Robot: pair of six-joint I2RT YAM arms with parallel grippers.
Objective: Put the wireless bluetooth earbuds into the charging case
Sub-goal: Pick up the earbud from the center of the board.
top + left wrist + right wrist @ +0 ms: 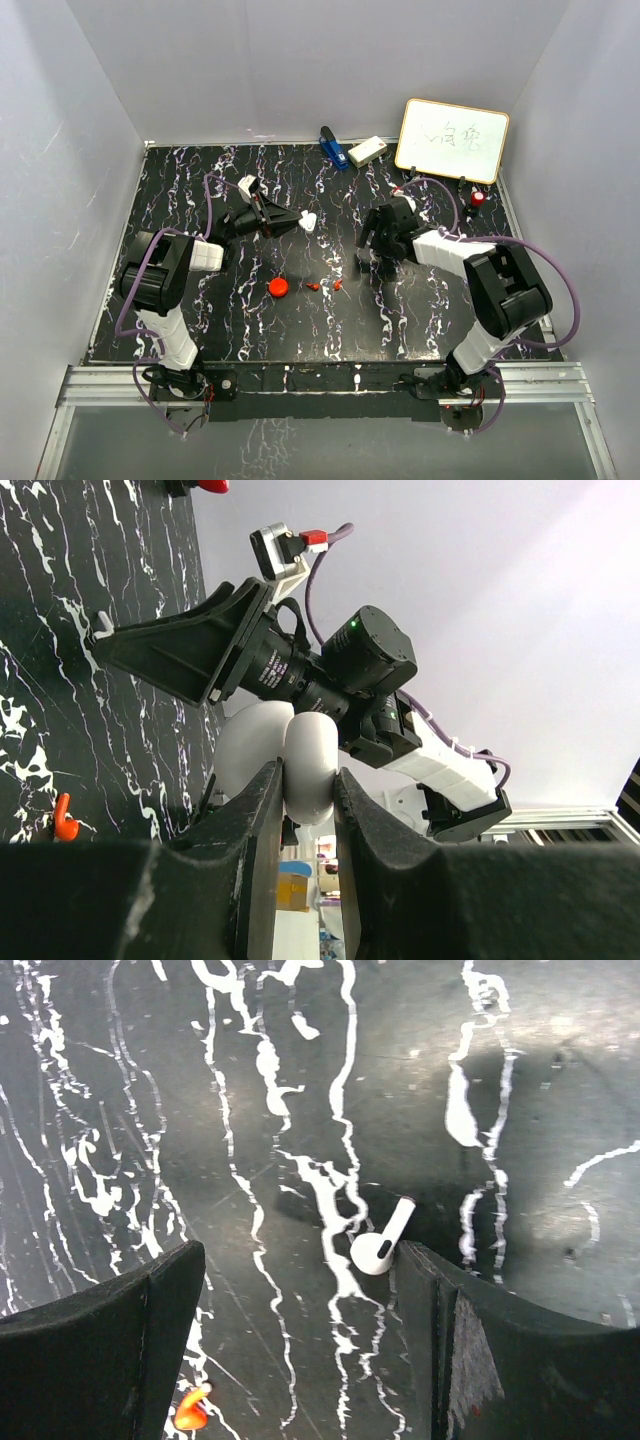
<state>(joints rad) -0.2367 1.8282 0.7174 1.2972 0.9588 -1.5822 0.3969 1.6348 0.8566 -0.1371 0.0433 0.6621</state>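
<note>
My left gripper is shut on a white charging case and holds it above the table, left of centre. In the left wrist view the rounded white case is pinched between the two black fingers. My right gripper hangs open just over the marbled table. A white earbud lies on the table, touching the inner tip of its right finger. One tiny red earbud lies by its left finger. Two red earbuds show in the top view.
A round red case lies near the red earbuds. At the back stand a small whiteboard, a blue object, a white box and a red-capped marker. White walls enclose the table.
</note>
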